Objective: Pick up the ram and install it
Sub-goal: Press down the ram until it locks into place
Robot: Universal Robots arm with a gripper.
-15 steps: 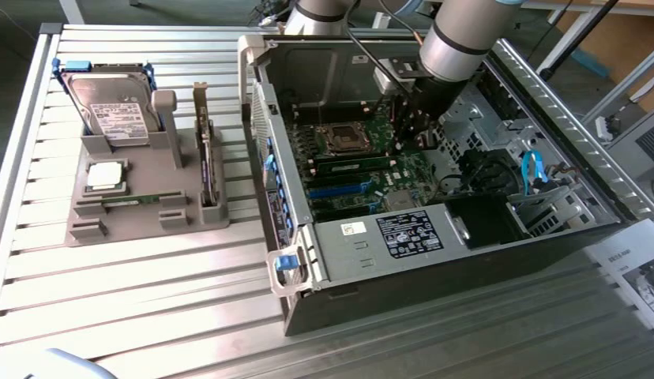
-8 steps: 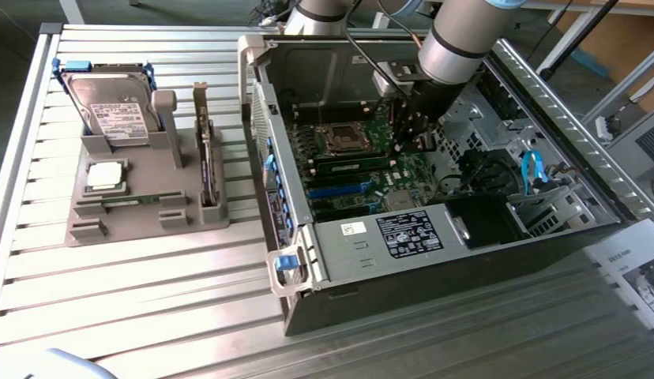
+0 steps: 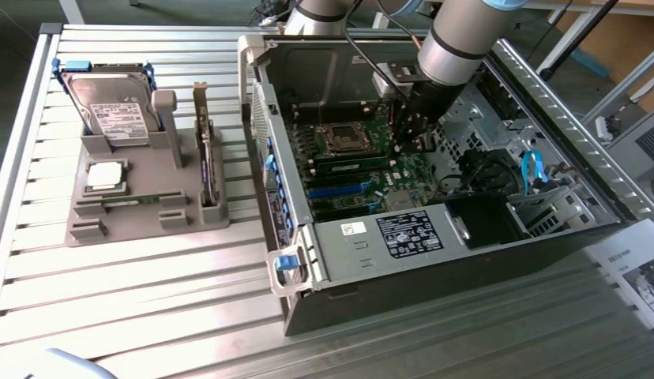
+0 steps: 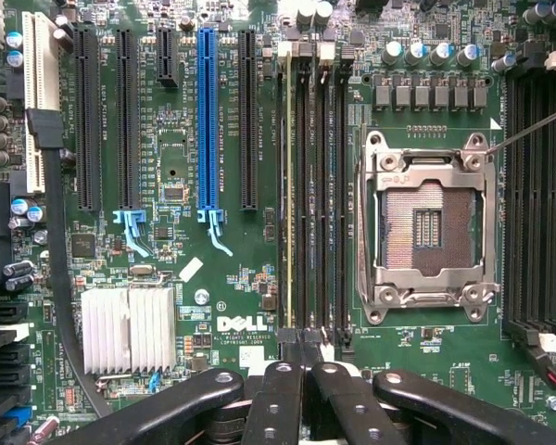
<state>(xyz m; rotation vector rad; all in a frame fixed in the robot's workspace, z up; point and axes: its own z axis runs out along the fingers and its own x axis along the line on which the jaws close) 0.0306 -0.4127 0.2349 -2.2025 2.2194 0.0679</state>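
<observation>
Black pincer (image 4: 301, 350) fingers, pressed together with nothing visibly between them, hang over the motherboard at one end of the bank of memory slots in the wrist view. The ram (image 4: 289, 185) stands edge-on in one of those slots, its thin yellowish edge running the slot's full length between the long black expansion slots and the open processor socket (image 4: 428, 227). It appears seated, which would explain why the fingertips rest just beside its end instead of gripping it. A blue expansion slot (image 4: 208, 120) and a ribbed silver heatsink (image 4: 128, 329) lie further off, well apart from the pincer.

In the exterior view the arm (image 3: 459, 39) comes down from the top of the frame into the open computer case (image 3: 306, 268), which lies on its side on the slatted counter (image 3: 148, 316) so that the board faces up. The pincer (image 3: 417, 138) sits low over the board, and the ram (image 3: 354, 163) shows as a green strip near the socket. Toward the exterior view's left, a grey holder (image 3: 127, 213) keeps spare parts within reach: a hard drive (image 3: 111, 106), a square processor chip (image 3: 103, 175) and an upright card (image 3: 206, 158).
</observation>
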